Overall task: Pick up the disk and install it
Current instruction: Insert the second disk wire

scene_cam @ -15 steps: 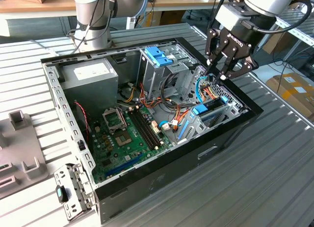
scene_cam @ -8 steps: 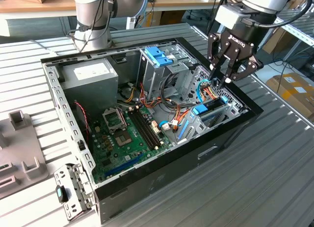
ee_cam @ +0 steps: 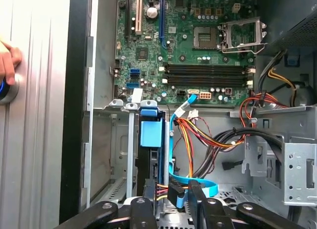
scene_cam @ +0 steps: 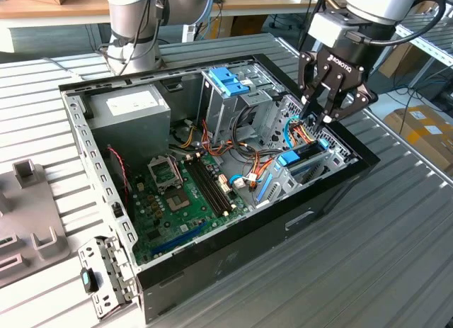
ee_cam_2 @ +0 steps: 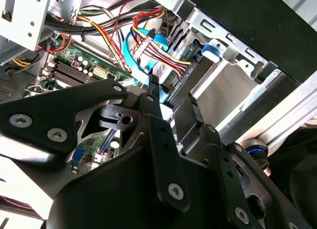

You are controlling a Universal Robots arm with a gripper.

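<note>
The disk (scene_cam: 306, 155) stands on edge in the bay at the case's corner on the exterior view's right, with its blue carrier (scene_cam: 290, 159) on top. In the first wrist view the disk (ee_cam: 148, 162) is a dark slab under a blue tab (ee_cam: 151, 132). My gripper (scene_cam: 318, 120) hovers just above the disk's far end, over a bundle of cables. Its fingertips (ee_cam: 148, 192) stand a small gap apart, and the black cable connectors (ee_cam: 176, 193) show in that gap. The gripper (ee_cam_2: 171, 98) grips nothing that I can see.
The open computer case (scene_cam: 318, 207) lies on a slatted table. Inside are the motherboard (scene_cam: 184, 193), a grey power-supply box (scene_cam: 131, 108) and a light-blue latch on a metal cage (scene_cam: 230, 80). A person's hand (ee_cam: 7, 61) rests outside the case wall. Grey fixtures (scene_cam: 28, 215) sit at the exterior view's left.
</note>
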